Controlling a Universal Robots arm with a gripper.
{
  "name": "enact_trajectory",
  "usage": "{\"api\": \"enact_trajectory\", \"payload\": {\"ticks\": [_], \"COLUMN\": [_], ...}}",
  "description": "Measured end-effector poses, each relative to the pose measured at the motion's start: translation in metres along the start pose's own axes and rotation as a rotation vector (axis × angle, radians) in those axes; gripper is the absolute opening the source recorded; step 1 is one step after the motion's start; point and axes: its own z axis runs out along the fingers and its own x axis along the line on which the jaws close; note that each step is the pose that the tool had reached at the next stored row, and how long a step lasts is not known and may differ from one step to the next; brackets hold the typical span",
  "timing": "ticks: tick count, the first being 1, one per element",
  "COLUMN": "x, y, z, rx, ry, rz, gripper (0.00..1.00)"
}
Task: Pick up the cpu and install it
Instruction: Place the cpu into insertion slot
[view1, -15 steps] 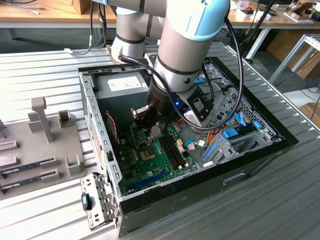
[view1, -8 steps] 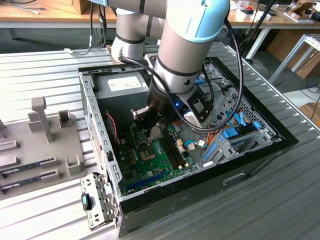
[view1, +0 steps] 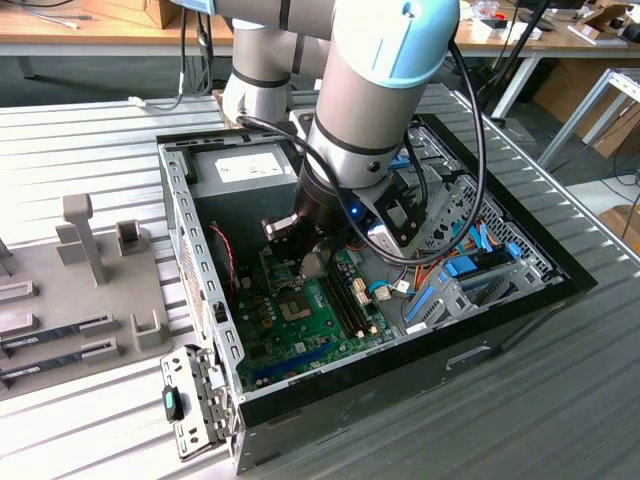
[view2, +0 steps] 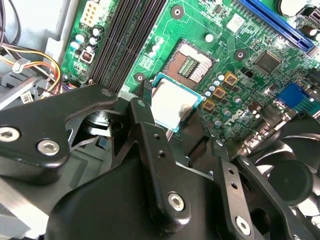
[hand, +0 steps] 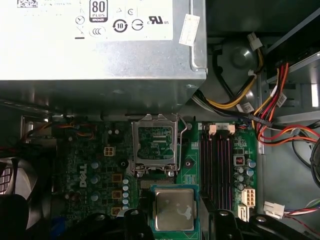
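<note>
The cpu (view2: 172, 104), a silver-topped square chip with a green rim, sits between my black fingers (view2: 144, 120). My gripper (view2: 170, 114) is shut on it. It hangs low over the green motherboard (view2: 235, 50), just short of the empty socket (view2: 190, 62), whose contacts lie bare. In the first wrist view the cpu (hand: 174, 209) covers most of the socket, below the raised metal load plate (hand: 155, 142). In the exterior view my gripper (view1: 312, 258) reaches down into the open computer case (view1: 190, 250), above the socket (view1: 297, 305).
A grey power supply (hand: 100, 50) fills the case's far end. Black memory slots (hand: 220, 165) run beside the socket. A black fan (view2: 295, 170) and coloured cable bundles (hand: 270, 115) flank the board. A grey fixture tray (view1: 70, 290) lies at the exterior view's left.
</note>
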Motion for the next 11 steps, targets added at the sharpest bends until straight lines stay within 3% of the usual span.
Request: {"api": "enact_trajectory", "payload": {"ticks": [11], "x": [0.0], "y": [-0.0019], "z": [0.0024], "rx": [0.0001], "ry": [0.0001], "rz": [0.0], "gripper": [0.47]}}
